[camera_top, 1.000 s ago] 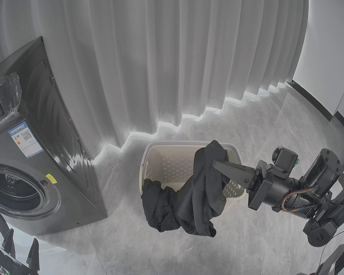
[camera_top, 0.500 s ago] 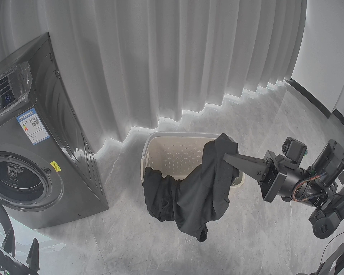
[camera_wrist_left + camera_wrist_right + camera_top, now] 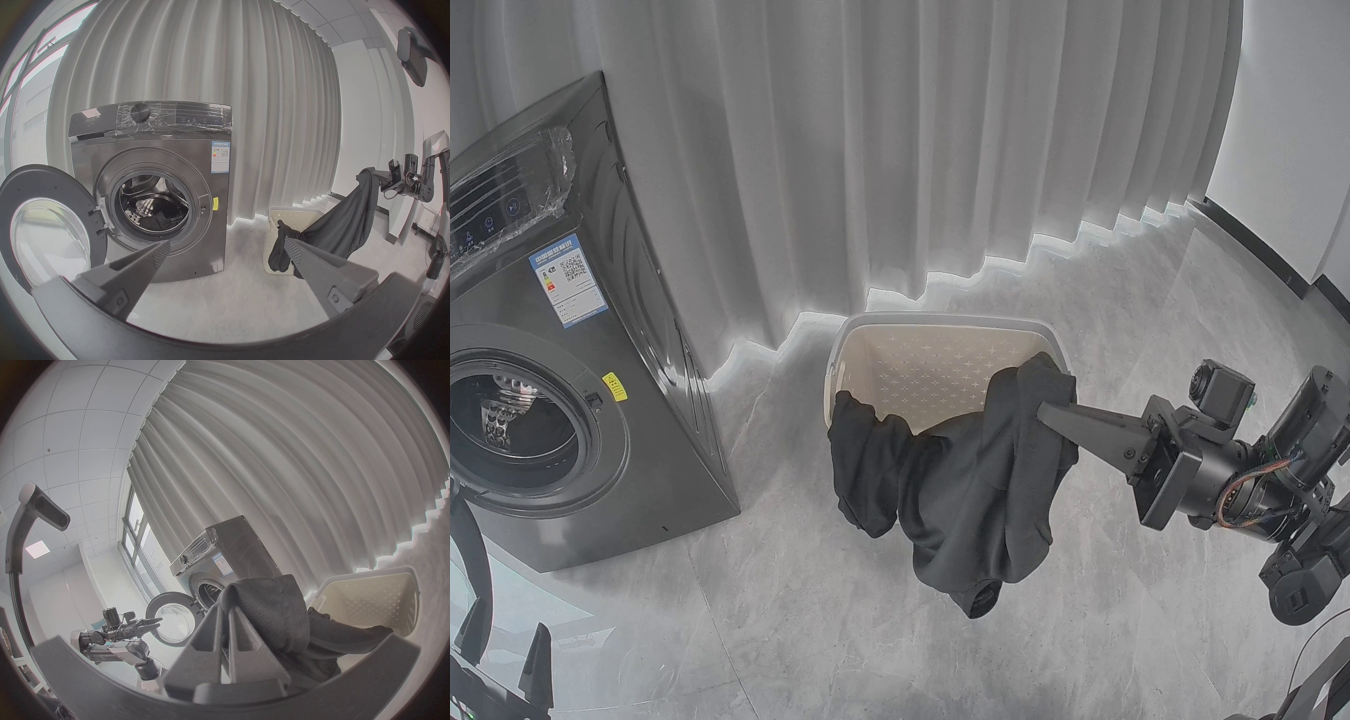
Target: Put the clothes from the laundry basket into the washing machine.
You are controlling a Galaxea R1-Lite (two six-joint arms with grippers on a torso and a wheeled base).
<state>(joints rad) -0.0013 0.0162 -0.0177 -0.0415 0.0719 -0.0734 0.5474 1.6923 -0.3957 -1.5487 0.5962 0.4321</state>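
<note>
Dark garment (image 3: 975,478) hangs from my right gripper (image 3: 1050,412), jaws pinching it, tail over the basket (image 3: 937,321); washing machine (image 3: 656,394) lies left, by my spread left gripper (image 3: 226,243).

Home laundry room: washing machine (image 3: 553,375), curtains (image 3: 900,141)

A pleated grey curtain (image 3: 872,141) hangs down to the grey marbled floor (image 3: 825,619).

Black tapered right hand (image 3: 1042,411), orange wrist cables (image 3: 1236,476)
</note>
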